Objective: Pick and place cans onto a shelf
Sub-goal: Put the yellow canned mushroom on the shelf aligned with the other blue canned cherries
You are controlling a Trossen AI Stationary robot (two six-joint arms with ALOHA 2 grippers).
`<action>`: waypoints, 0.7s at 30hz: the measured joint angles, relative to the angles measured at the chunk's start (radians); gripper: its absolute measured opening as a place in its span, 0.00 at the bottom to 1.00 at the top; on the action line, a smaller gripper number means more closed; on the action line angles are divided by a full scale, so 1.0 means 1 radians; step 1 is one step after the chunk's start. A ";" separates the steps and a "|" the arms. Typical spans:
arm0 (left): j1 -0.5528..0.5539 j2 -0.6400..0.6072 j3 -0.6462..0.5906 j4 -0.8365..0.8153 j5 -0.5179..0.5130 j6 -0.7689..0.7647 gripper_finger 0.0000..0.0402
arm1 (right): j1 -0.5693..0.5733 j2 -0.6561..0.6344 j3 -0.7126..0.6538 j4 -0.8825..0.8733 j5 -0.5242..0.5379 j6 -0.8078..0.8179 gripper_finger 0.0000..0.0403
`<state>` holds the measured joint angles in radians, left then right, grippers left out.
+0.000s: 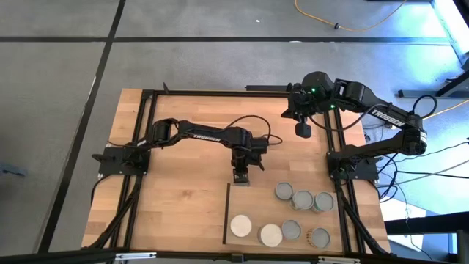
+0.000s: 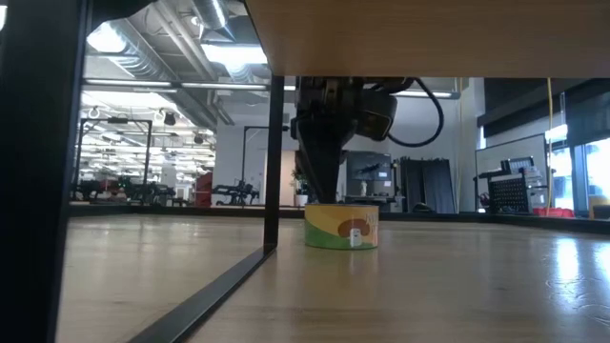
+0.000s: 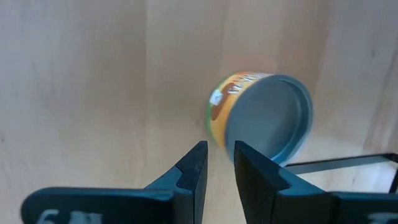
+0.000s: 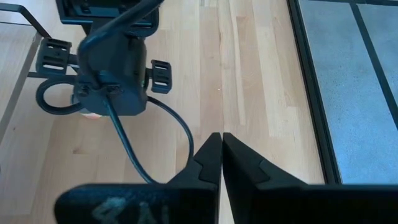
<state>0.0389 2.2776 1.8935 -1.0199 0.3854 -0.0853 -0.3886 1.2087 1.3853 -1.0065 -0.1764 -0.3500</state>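
Note:
A can (image 3: 261, 115) with a green-yellow label and a silver top stands upright on its base on the table; the low view shows this can (image 2: 341, 227) too. My left gripper (image 3: 219, 149) is open by a narrow gap, its fingertips at the can's top rim. In the high view my left gripper (image 1: 240, 176) stands just beyond the far left corner of the shelf (image 1: 256, 209) and hides the can. Several cans (image 1: 302, 199) stand on the shelf. My right gripper (image 1: 303, 130) is shut, raised over the table's far right. My left gripper comes at the can steeply from above, and its fingertips (image 2: 319, 195) reach down to the level of the can's top edge (image 3: 231, 138). One finger (image 3: 245, 158) overlaps the lid's rim in the wrist view. Whether either finger touches the can, I cannot tell.
The shelf is a raised panel; its underside (image 2: 429, 38) and a black leg (image 2: 272, 162) show in the low view, right beside the can. Black frame rails (image 1: 341, 147) run along the table's sides. Bare tabletop (image 1: 183, 205) lies to the left.

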 joint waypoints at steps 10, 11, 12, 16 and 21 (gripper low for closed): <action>-0.027 0.000 0.000 0.000 -0.051 -0.017 0.18 | 0.000 0.000 0.000 0.000 0.000 0.000 0.04; -0.027 0.000 0.000 0.000 -0.052 -0.017 0.18 | 0.000 0.000 0.000 0.000 0.000 0.000 0.04; -0.029 0.000 0.000 0.000 -0.053 -0.017 0.18 | 0.000 0.000 0.000 0.000 0.000 0.000 0.04; -0.036 0.000 0.000 0.011 -0.082 -0.017 0.18 | 0.000 0.000 0.000 0.000 0.000 0.000 0.04; -0.040 0.000 0.000 0.033 -0.097 -0.017 0.18 | 0.000 0.000 0.000 0.000 0.000 0.000 0.04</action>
<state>-0.0011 2.2778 1.8935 -0.9864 0.2881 -0.1024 -0.3888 1.2087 1.3853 -1.0065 -0.1764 -0.3500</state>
